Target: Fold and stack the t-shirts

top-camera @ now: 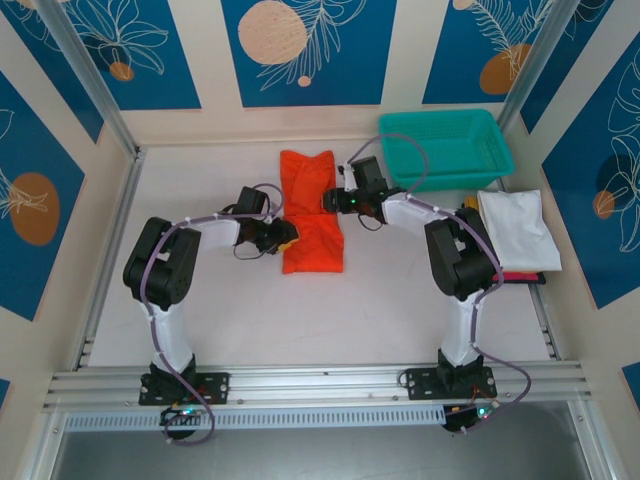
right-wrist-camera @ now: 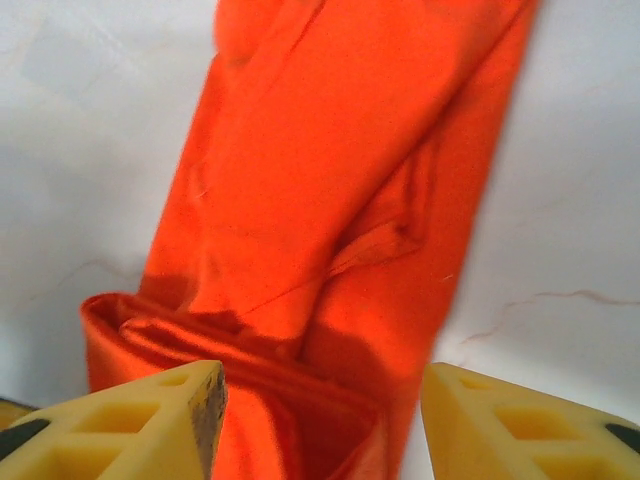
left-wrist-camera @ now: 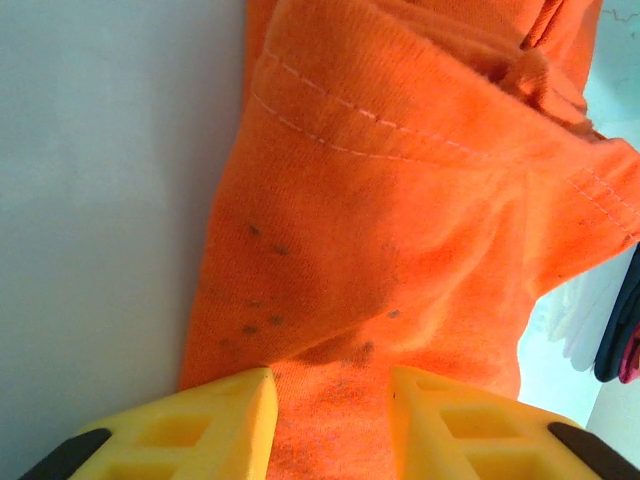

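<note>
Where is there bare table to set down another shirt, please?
Widest: the far-left table, between the side rail and the orange shirt. Also the near strip between the arm bases. Crowded: the centre, where left gripper and right gripper are at the shirt, and the right side, with teal basket and folded stack.

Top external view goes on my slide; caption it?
Left gripper and right gripper flank the orange-red t-shirt mid-table.

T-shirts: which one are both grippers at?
The orange-red t-shirt, a long strip mid-table, with the left gripper and right gripper at its sides; the white-topped folded stack lies apart at the right edge.
</note>
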You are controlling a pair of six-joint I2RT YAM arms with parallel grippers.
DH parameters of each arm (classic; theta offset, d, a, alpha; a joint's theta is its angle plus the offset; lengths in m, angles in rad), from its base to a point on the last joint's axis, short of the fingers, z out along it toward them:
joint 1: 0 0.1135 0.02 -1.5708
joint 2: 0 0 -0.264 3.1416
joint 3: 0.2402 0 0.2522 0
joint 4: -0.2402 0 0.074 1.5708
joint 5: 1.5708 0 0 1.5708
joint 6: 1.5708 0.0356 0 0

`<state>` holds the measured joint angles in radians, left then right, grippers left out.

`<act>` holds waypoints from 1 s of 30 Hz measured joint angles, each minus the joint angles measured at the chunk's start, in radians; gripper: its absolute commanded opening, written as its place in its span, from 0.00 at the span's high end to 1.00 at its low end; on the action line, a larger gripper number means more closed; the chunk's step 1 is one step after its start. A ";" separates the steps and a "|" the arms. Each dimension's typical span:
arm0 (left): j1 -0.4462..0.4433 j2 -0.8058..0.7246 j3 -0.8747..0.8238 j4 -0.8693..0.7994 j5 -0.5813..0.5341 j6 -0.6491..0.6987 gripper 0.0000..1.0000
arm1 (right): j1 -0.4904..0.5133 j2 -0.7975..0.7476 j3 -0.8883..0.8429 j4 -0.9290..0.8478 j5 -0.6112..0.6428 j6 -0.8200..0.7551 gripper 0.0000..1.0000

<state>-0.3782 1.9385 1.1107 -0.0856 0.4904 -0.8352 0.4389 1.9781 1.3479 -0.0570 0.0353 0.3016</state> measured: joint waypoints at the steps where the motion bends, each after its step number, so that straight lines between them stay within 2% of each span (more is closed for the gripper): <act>1: 0.000 0.000 0.000 0.000 0.000 0.001 0.64 | 0.015 -0.001 0.000 -0.003 0.010 -0.018 0.57; 3: 0.000 0.000 0.000 0.000 0.000 0.006 0.63 | 0.042 0.006 0.000 -0.016 0.025 -0.042 0.65; 8: 0.000 -0.011 -0.014 0.000 0.000 0.007 0.63 | 0.075 0.082 0.042 -0.072 0.060 -0.068 0.80; 10: 0.000 -0.019 -0.027 0.002 0.000 0.006 0.63 | 0.075 0.113 0.055 -0.095 0.076 -0.063 0.81; 17: -0.029 -0.093 -0.140 0.045 0.000 -0.005 0.62 | 0.092 0.071 -0.032 -0.103 0.099 -0.032 0.80; 24: -0.163 -0.228 -0.334 0.121 0.000 -0.103 0.62 | 0.160 -0.094 -0.253 -0.090 0.124 0.021 0.77; 26: -0.187 -0.267 -0.381 0.128 0.000 -0.129 0.62 | 0.185 -0.129 -0.292 -0.096 0.135 0.034 0.73; 30: -0.199 -0.336 -0.429 0.090 -0.024 -0.149 0.61 | 0.212 -0.204 -0.351 -0.124 0.172 0.045 0.58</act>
<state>-0.5770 1.6028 0.6815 0.0044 0.4667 -0.9840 0.6506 1.7744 0.9966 -0.1810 0.2077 0.3466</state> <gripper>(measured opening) 0.382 0.363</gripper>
